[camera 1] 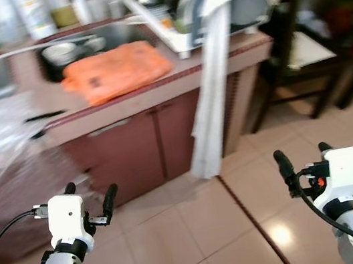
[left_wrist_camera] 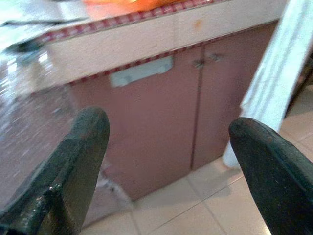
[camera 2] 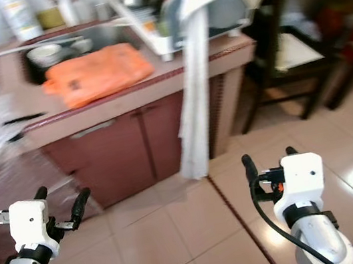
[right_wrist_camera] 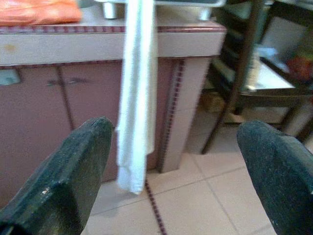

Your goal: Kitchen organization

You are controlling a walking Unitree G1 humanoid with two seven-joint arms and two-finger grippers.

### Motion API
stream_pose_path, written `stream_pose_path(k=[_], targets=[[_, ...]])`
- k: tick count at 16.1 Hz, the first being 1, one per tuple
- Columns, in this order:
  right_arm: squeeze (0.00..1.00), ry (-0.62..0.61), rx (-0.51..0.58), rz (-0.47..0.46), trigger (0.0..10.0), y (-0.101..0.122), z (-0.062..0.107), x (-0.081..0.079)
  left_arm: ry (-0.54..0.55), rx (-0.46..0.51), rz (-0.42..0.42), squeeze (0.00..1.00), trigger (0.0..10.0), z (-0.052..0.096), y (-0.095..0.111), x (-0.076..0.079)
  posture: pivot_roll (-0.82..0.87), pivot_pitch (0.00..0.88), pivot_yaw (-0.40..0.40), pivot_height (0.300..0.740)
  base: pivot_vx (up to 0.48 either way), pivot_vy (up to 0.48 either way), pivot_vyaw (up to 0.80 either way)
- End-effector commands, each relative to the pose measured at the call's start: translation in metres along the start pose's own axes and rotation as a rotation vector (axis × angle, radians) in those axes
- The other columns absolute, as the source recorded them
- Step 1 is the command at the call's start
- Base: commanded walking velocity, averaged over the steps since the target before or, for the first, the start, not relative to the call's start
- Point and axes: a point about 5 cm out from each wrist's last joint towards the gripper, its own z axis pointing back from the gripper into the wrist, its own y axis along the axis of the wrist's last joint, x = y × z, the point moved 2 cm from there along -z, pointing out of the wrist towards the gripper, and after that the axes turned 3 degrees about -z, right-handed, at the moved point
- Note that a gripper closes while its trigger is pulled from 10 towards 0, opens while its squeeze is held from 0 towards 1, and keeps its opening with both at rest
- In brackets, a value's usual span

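Nearest are the two grippers, held well above a floor (camera 1: 201,236) of pale glossy tiles with a dark seam running toward the cabinet: the left gripper (camera 1: 90,195) on the near left and the right gripper (camera 1: 301,155) on the near right, each with its jaws released and spread wide, nothing between them. Beyond them stands a reddish-brown cabinet (camera 1: 142,148) with double doors under a pinkish bench (camera 1: 155,88) edged in a red checked trim. A long white towel (camera 1: 209,106) hangs down the cabinet front from the far side of the bench almost to the floor, ahead of the space between the two grippers and well apart from both. On the bench lies an orange bag (camera 1: 115,71), flat and crumpled, far from either pair of jaws (its dark printing is too blurred to read). Crinkled clear plastic (camera 1: 2,144) covers the left part of the bench. Farther back a sink (camera 1: 81,49) holds a bowl, a white dish rack (camera 1: 191,14) stands to its right, and bottles (camera 1: 35,13) line the far edge, their labels unreadable. At the far right is a dark-framed chair (camera 1: 306,56).
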Motion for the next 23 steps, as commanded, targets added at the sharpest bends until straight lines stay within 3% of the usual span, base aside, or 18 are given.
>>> stream_pose_path(k=[1, 6, 12, 16, 19, 23], targets=[[0.0, 0.001, 0.018, 0.0, 10.0, 0.007, 0.001, -0.001, 0.008, 0.003, -0.015, 0.0, 10.0, -0.001, 0.005, 0.001, -0.03, 0.114, -0.033, 0.74, 0.0, 0.0, 0.8], [0.0, -0.004, 0.03, -0.026, 10.0, 0.01, -0.003, -0.003, 0.024, 0.009, -0.016, 0.0, 10.0, -0.01, 0.013, 0.001, -0.03, 0.117, -0.027, 0.74, 0.0, 0.0, 0.8], [0.0, -0.031, 0.038, -0.051, 10.0, 0.012, -0.005, 0.0, 0.006, 0.011, 0.033, 0.0, 10.0, -0.021, 0.018, 0.006, -0.03, 0.107, -0.019, 0.74, 0.0, 0.043, 0.0], [0.0, -0.038, 0.036, -0.065, 10.0, 0.011, -0.006, -0.002, 0.017, -0.002, 0.038, 0.0, 10.0, -0.023, 0.016, 0.005, -0.03, 0.109, -0.019, 0.74, 0.0, 0.151, 0.0], [0.0, -0.009, 0.009, -0.071, 10.0, 0.003, 0.001, -0.013, 0.02, -0.006, 0.045, 0.0, 10.0, -0.023, 0.016, 0.005, -0.03, 0.114, -0.023, 0.74, 0.0, -0.119, 0.0], [0.0, -0.02, 0.02, -0.071, 10.0, 0.007, -0.002, -0.011, 0.021, -0.009, 0.044, 0.0, 10.0, -0.023, 0.017, 0.006, -0.03, 0.115, -0.02, 0.74, 0.0, 0.12, 0.0]])
